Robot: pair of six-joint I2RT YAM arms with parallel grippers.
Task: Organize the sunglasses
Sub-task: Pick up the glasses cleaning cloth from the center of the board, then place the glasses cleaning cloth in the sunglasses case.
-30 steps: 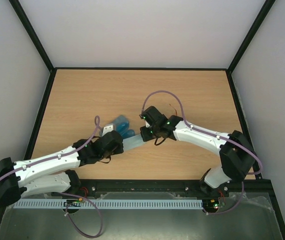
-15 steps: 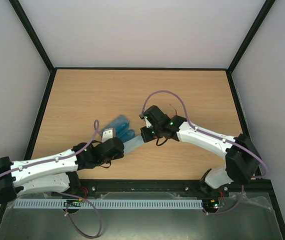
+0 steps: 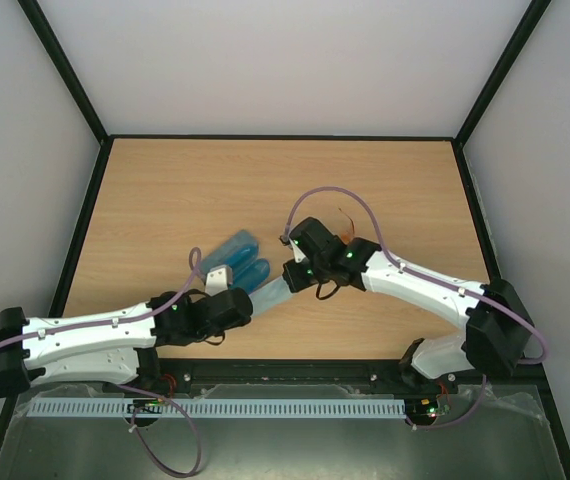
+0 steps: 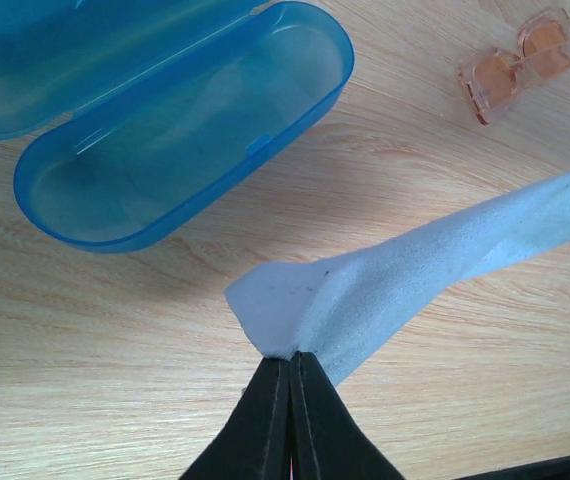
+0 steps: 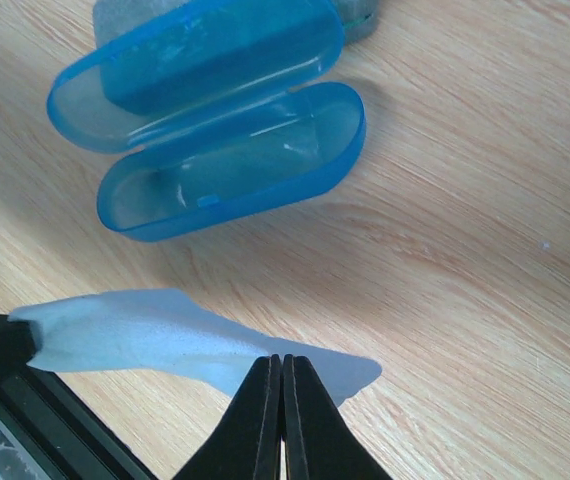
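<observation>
A pale blue cloth [image 3: 269, 292] hangs stretched between my two grippers, just above the table. My left gripper [image 4: 290, 358] is shut on its near-left corner, and the cloth [image 4: 405, 275] runs away to the right. My right gripper [image 5: 282, 362] is shut on the other end of the cloth [image 5: 155, 338]. The orange-lensed sunglasses [image 4: 520, 58] lie on the wood beyond the cloth; in the top view they [image 3: 344, 222] peek out behind the right arm. The red-pink pair is out of view.
An open blue case [image 3: 240, 255] lies just beyond the cloth, both halves empty; it also shows in the left wrist view [image 4: 180, 130] and the right wrist view [image 5: 220, 165]. A grey-green object [image 5: 360, 18] sits behind it. The table's near black edge [image 5: 55, 425] is close.
My left gripper has drawn back toward the near edge with its cloth corner, uncovering more of the blue case. The right gripper has shifted slightly nearer. The cloth stays held between both.
</observation>
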